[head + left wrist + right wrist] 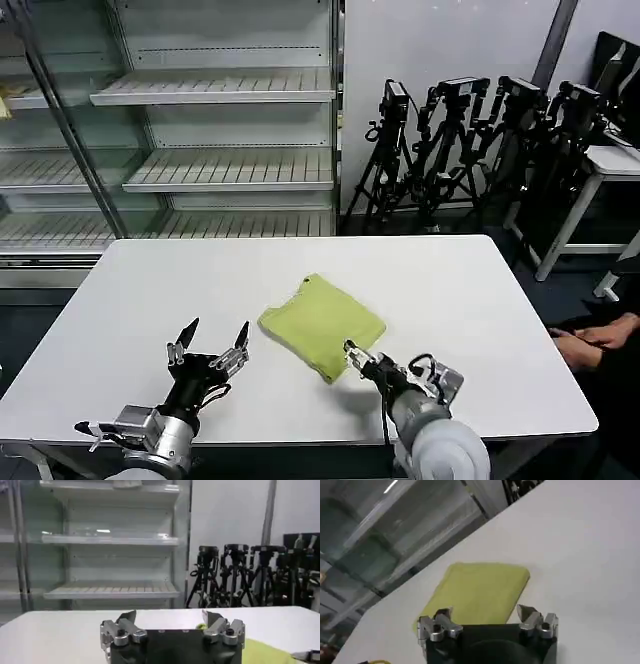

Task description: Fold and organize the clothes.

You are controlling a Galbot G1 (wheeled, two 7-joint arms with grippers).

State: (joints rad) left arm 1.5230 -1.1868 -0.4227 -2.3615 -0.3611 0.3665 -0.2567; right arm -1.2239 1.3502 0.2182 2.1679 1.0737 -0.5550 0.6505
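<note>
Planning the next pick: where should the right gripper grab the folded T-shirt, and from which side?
Probably the near edge of the T-shirt, approached from the robot's own side. It lies folded flat on the table, turned so one edge faces the right gripper, which hovers open above that edge. There the stacked layers end in an edge the fingers could straddle. The left gripper hovers open to the shirt's left.

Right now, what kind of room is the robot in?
Probably a robot test lab: empty store-style shelves, a row of camera tripods, and one white table holding a folded T-shirt.
</note>
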